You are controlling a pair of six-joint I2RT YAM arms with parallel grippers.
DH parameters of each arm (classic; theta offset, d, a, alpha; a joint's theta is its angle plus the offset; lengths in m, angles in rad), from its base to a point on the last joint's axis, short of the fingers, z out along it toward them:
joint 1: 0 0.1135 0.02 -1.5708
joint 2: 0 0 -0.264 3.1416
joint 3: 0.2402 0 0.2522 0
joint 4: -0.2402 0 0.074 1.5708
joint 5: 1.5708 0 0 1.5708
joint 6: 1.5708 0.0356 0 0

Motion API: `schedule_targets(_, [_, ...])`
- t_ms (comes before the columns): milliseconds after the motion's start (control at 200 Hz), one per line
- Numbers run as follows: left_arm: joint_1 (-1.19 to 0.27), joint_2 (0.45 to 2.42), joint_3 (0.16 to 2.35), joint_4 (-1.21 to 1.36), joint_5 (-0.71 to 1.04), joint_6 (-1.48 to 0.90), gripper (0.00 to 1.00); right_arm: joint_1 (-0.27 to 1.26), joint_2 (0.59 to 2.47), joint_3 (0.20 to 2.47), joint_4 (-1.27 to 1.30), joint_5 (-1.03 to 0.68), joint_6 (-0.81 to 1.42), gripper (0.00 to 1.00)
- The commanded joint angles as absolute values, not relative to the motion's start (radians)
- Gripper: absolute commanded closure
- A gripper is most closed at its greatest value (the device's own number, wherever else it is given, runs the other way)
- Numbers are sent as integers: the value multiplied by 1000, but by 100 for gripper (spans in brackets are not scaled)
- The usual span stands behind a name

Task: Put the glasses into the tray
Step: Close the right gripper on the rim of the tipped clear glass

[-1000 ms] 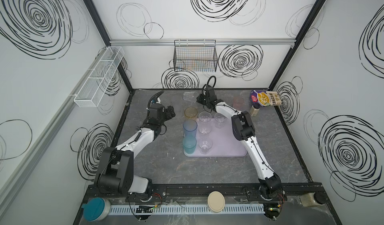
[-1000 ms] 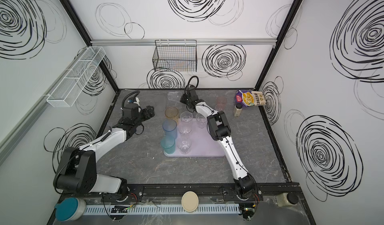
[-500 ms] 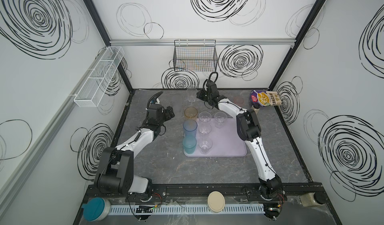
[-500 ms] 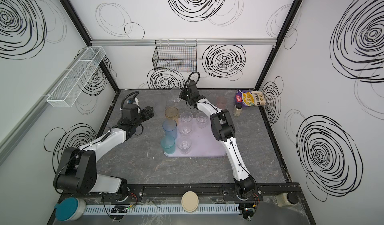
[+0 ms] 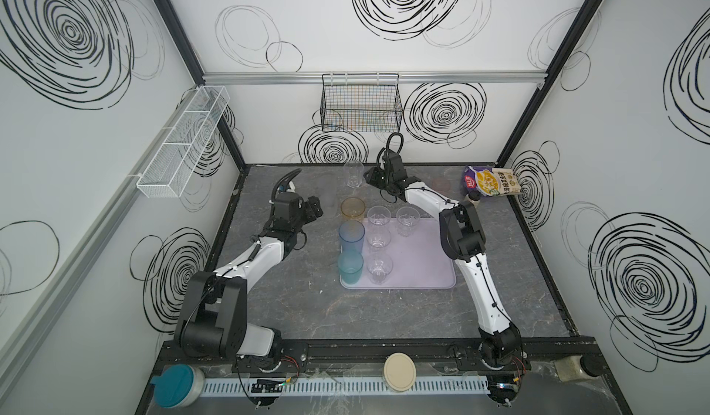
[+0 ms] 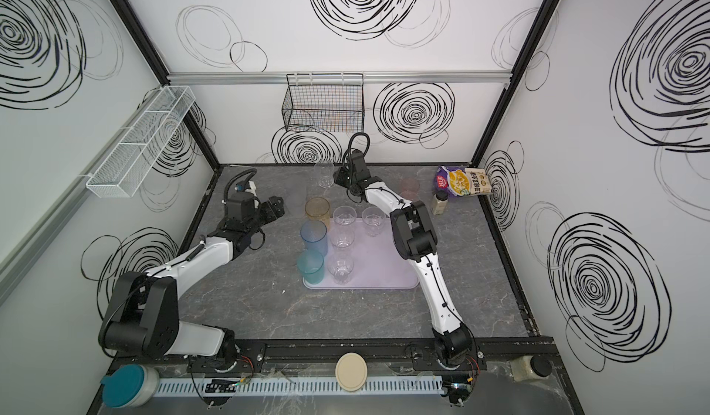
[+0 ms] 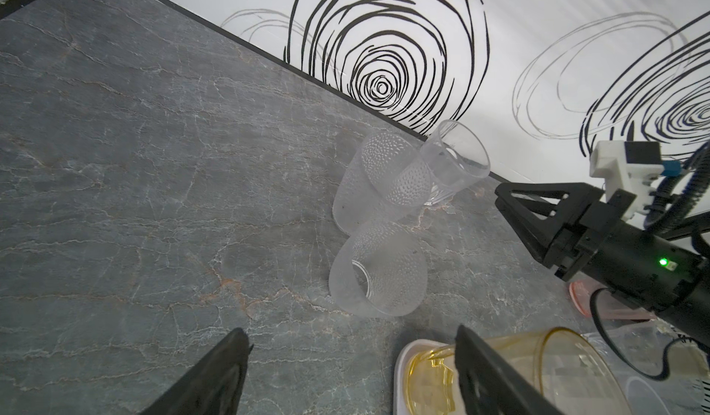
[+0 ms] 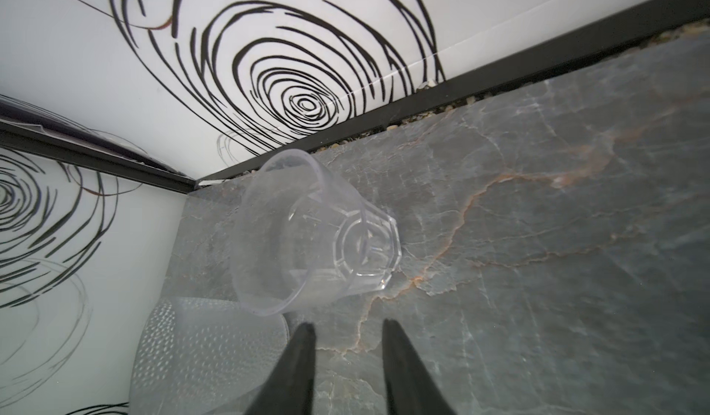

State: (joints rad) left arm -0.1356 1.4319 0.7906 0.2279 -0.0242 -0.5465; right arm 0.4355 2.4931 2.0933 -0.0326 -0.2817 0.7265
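In both top views we see the tray (image 5: 422,267) lying mid-table, with seven of the glasses in it. The amber glass (image 5: 352,210) is at its far left corner, the tall blue glass (image 5: 351,236) and the teal glass (image 5: 350,269) run down its left edge, and four clear glasses (image 5: 379,239) stand beside them. These views also place the pink glass (image 5: 440,183) off the tray, near the small bottle (image 5: 473,200) and the snack bag (image 5: 491,180). From above the frosted glasses (image 7: 380,275) are only faint smudges. The left wrist view shows them plainly: two dimpled ones just beside each other on the table, off the tray, with a clear faceted glass (image 7: 455,163) behind them by the back wall. That view also shows the left gripper (image 7: 350,332) with its fingers spread wide and nothing between them, short of the nearer frosted glass. The right wrist view shows us the right gripper (image 8: 347,324) closely: its jaws are narrowly parted and empty, and the clear faceted glass stands just ahead of the tips, not between them. Compared with a second ago, the right gripper has shifted a little toward the back wall and away from that clear glass. The left arm and the seven glasses in the tray look unchanged.
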Motion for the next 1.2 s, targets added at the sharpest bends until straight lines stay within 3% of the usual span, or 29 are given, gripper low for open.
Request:
schedule_targets(0, [-159, 1402, 781, 288, -51, -537, 13, 427, 2421, 2115, -8, -243, 733, 53])
schedule_targets(215, [-238, 1357, 763, 295, -158, -484, 12, 434, 2551, 2308, -89, -208, 735, 38])
schedule_targets(430, [-265, 1359, 762, 299, -167, -457, 11, 440, 2638, 2380, -23, -194, 747, 34])
schedule_targets(775, [-270, 1371, 752, 312, -146, -446, 11, 440, 2717, 2456, 2, -175, 748, 35])
schedule_targets(1196, [-263, 1376, 744, 330, -135, -444, 11, 441, 2695, 2369, 24, -185, 760, 52])
